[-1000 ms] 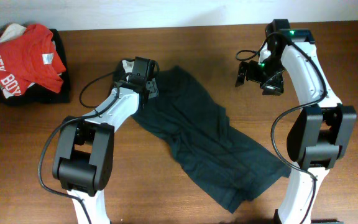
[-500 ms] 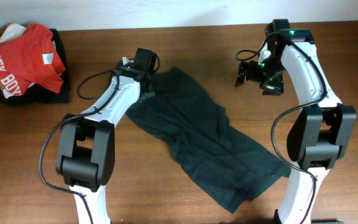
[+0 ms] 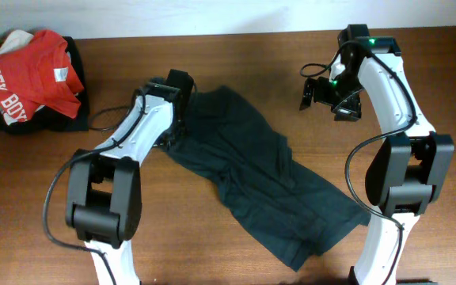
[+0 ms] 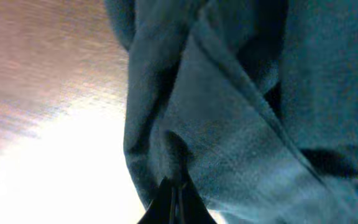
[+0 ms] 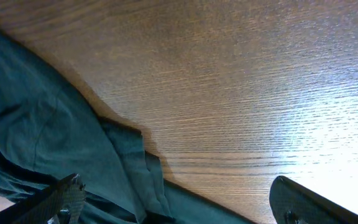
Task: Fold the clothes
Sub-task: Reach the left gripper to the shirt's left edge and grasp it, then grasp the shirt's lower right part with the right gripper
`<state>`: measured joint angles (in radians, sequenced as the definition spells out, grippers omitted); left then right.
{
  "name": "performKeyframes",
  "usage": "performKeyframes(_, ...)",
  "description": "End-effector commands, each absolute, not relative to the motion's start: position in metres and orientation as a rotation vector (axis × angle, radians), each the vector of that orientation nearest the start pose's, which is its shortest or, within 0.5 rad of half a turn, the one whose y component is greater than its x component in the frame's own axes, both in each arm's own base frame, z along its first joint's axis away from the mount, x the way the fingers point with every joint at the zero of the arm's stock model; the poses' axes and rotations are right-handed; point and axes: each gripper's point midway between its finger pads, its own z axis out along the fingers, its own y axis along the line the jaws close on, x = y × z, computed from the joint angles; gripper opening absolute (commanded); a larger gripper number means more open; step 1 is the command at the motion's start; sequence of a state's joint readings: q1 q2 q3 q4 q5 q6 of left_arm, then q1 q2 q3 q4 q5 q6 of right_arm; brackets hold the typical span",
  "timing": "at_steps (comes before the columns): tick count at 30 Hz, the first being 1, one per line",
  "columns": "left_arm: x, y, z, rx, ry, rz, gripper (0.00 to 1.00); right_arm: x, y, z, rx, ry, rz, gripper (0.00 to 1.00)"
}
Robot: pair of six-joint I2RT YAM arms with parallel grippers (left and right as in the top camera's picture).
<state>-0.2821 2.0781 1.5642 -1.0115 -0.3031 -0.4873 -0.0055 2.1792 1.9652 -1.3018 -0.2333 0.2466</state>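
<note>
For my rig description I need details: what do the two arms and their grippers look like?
The left arm and right arm both have white links and black joint housings. A thin black cable loops beside each. The right arm carries a green light. The right gripper's fingers are dark.

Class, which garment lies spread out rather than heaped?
The dark garment in the middle; the red T-shirt sits crumpled in a heap at the far left.
</note>
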Motion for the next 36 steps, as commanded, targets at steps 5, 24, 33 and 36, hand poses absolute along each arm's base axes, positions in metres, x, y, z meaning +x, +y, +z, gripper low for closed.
performKeyframes(5, 0.370, -0.052, 0.074, -0.320, 3.006, 0.414, 0.01, 0.438, 0.036, 0.104, 0.367, 3.048, 0.368, 0.99)
performKeyframes(24, 0.351, 0.022, 0.077, -0.587, 3.063, 0.518, 0.01, 0.438, 0.036, 0.104, 0.368, 3.048, 0.368, 0.99)
performKeyframes(33, 0.348, 0.036, 0.077, -0.650, 3.061, 0.521, 0.01, 0.447, 0.036, 0.105, 0.360, 3.010, 0.371, 0.99)
performKeyframes(36, 0.350, 0.040, 0.077, -0.669, 3.052, 0.517, 0.01, 0.447, 0.043, 0.107, 0.357, 3.008, 0.429, 0.99)
